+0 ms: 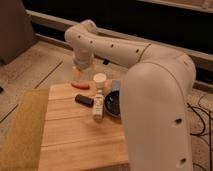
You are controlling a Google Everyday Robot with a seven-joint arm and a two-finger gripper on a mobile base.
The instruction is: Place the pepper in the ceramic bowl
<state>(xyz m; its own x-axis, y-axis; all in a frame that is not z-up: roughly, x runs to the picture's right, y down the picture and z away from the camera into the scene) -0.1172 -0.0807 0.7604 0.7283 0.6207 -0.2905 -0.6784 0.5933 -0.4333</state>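
The pepper [80, 85] is small and red-orange and lies near the far edge of the wooden table [75, 135]. The ceramic bowl [113, 104] is dark and sits to its right, partly hidden by my arm. My gripper [78, 74] hangs from the white arm just above and behind the pepper, at the table's far edge.
A dark oblong block [84, 100] lies in front of the pepper. A pale bottle lies against the bowl's left side. A white cylinder [100, 79] and a bluish object [116, 85] stand behind the bowl. My large white arm [155, 100] covers the table's right side.
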